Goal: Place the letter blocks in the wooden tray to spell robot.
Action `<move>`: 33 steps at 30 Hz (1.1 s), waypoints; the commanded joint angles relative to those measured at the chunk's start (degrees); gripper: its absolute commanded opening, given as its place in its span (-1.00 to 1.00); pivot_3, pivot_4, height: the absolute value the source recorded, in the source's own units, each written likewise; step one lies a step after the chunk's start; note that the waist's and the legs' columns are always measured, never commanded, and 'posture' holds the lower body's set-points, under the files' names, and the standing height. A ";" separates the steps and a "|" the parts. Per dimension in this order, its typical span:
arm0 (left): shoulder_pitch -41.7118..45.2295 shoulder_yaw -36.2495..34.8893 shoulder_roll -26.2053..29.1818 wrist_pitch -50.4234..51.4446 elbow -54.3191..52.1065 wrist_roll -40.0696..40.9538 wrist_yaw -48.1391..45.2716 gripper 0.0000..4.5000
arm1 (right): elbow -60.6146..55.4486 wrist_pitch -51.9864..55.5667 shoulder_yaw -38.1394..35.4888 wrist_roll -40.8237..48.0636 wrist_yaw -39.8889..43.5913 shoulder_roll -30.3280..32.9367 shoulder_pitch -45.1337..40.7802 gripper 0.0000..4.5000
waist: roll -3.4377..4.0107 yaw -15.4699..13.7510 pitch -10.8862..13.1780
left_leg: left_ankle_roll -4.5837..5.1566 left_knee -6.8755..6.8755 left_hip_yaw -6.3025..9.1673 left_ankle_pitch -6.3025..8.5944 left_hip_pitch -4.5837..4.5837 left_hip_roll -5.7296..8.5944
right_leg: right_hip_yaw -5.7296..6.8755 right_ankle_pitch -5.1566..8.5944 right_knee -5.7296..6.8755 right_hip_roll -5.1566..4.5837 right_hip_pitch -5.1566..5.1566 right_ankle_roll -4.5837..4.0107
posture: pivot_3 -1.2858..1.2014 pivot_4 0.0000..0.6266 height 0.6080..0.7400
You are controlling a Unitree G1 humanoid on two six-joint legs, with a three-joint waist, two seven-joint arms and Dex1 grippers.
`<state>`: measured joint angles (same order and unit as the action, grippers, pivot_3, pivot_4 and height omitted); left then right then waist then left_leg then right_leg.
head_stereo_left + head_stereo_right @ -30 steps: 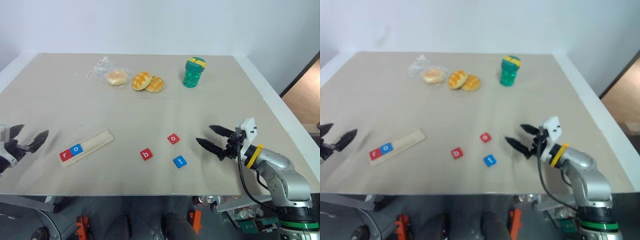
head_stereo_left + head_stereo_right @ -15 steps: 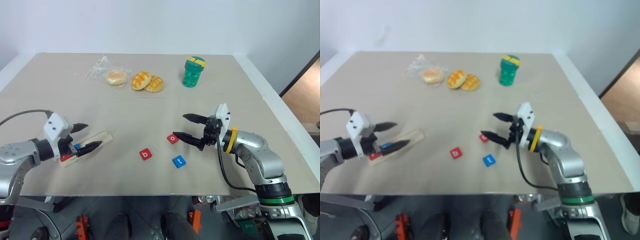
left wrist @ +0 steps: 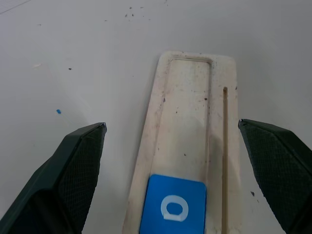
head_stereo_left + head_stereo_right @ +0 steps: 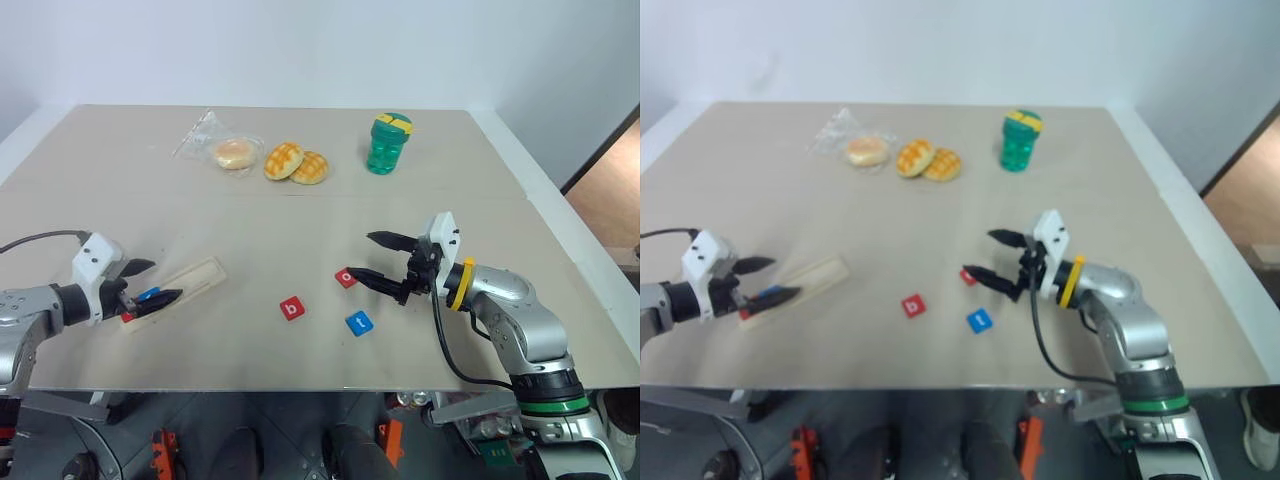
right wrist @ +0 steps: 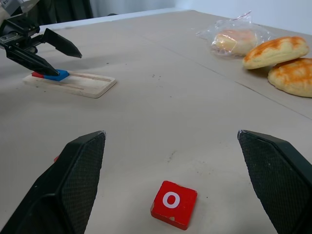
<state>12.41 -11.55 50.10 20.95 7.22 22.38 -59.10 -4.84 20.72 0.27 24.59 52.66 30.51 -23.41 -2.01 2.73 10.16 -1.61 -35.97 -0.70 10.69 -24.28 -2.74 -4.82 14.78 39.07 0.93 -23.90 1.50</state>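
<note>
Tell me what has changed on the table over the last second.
The left end effector swung in from the table's left edge to the wooden tray, open over the blue o block. The right end effector moved left, open around the red o block. Nothing was grasped. The b block, t block, breads and green bottle stayed put.

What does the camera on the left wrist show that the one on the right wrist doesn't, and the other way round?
Left wrist view alone: the white letter on the blue o block, read from close above, with the left gripper's open fingers either side of the tray.

Right wrist view alone: the red o block lying loose on the table, three bread buns, one of them bagged, and the left gripper seen from afar.

Both: the wooden tray, holding that blue block.
</note>
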 commanded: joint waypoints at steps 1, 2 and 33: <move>1.77 0.46 1.18 -1.35 1.54 -0.70 -2.20 1.00 | -2.52 -0.61 -1.23 0.24 -0.07 0.93 -0.22 0.99 | 0.00 -0.01 0.00 | 0.00 0.00 -0.01 0.00 0.00 0.00 | 0.00 0.00 0.00 0.00 0.00 0.00 | 0.03 -0.52 1.00; 1.97 0.80 1.31 -1.43 1.94 -0.84 -2.81 1.00 | -2.64 -0.52 -1.30 0.31 -0.15 0.94 -0.20 0.99 | 0.00 -0.01 0.00 | 0.00 0.00 0.00 0.00 0.00 0.00 | 0.00 0.00 0.00 0.00 0.00 0.00 | 0.03 -0.52 1.00; 5.92 8.09 2.16 -3.78 11.22 -8.64 -10.62 0.49 | 0.48 -6.64 1.48 1.94 14.73 2.11 -3.45 1.00 | 0.02 0.03 -0.01 | 0.01 -0.16 -0.02 0.00 0.00 -0.03 | 0.02 -0.07 0.07 0.01 0.01 0.00 | 0.03 -0.52 1.00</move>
<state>19.04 -4.86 51.65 16.64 17.95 14.62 -68.62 -3.27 15.02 2.27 26.52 67.39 32.38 -26.51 -1.99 2.76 10.14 -1.60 -36.14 -0.72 10.69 -24.29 -2.77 -4.79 14.72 39.14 0.94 -23.89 1.49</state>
